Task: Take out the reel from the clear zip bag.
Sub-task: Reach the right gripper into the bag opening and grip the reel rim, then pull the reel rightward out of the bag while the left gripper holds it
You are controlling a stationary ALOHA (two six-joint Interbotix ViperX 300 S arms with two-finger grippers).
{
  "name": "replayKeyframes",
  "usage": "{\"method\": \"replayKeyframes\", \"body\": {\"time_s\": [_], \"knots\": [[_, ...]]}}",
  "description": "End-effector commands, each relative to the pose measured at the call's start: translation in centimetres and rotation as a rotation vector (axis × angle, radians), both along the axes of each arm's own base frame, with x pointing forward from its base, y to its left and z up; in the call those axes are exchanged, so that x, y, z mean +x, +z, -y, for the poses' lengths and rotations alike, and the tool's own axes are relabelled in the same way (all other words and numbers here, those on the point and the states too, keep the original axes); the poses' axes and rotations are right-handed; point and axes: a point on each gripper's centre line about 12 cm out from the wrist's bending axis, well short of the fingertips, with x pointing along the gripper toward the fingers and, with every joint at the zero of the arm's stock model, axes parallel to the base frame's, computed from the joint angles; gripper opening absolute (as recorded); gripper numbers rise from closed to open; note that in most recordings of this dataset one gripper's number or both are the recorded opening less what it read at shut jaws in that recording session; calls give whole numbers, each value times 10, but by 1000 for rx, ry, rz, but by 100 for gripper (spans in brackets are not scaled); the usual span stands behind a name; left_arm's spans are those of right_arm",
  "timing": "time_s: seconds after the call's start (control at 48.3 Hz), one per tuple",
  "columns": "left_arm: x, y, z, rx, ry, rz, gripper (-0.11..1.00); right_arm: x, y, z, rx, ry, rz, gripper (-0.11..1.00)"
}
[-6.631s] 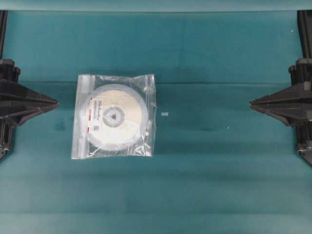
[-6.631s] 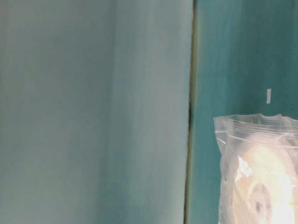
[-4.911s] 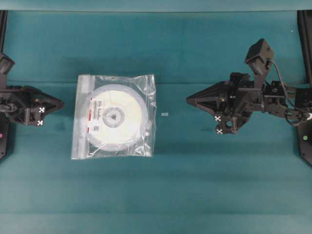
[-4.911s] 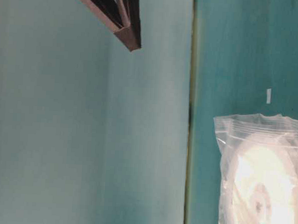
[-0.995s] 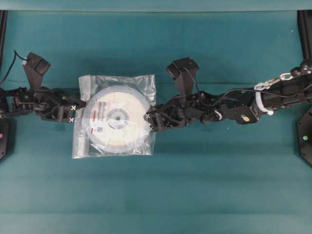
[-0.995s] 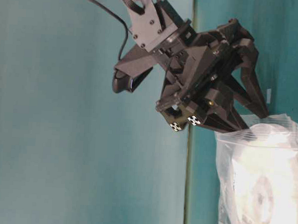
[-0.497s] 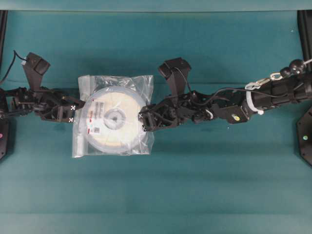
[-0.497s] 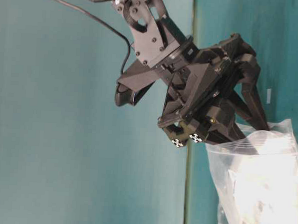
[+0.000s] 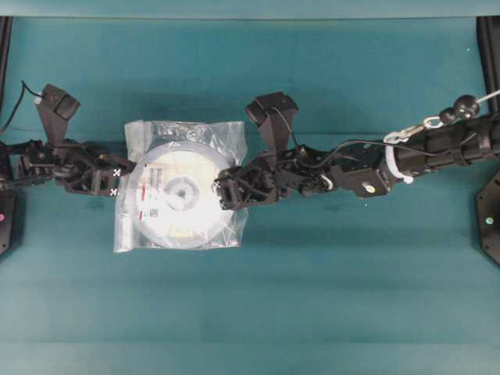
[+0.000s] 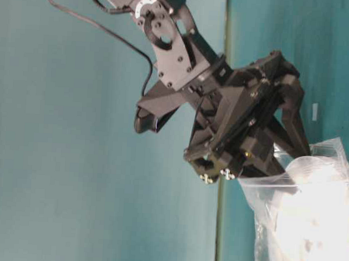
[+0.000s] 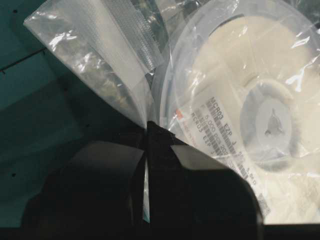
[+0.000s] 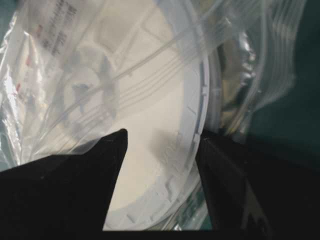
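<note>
Inside clear zip bag (image 9: 230, 141) lies reel (image 9: 178, 193).

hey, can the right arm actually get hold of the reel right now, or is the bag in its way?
Probably yes. The right gripper stands open with its fingers straddling the rim of the reel at the opened side of the clear zip bag, while the left gripper pinches the far edge. Loose film may still catch.

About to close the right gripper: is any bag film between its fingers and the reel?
Hard to say. In the right wrist view the right gripper stands open astride the reel rim, inside the mouth of the clear zip bag. The left gripper pinches the opposite bag edge.
</note>
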Motion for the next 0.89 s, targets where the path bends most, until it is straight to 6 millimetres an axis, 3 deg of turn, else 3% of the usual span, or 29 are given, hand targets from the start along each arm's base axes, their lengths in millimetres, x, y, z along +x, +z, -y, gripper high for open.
{"method": "replayKeyframes", "body": {"time_s": [0.0,0.166,0.269,0.497,0.87], "knots": [[2,1,1,5,-9,3,-1,8,3,-5,14,12,7,75],[1,1,1,4,-9,2,-2,6,-2,-8,33,28,-27,71],[1,1,1,4,-9,2,-2,4,-1,-8,37,26,-31,63],[1,1,1,4,-9,2,-1,-3,-5,-9,54,17,-50,16],[1,1,1,3,-8,2,-2,-30,1,-6,58,-18,-53,14]]}}
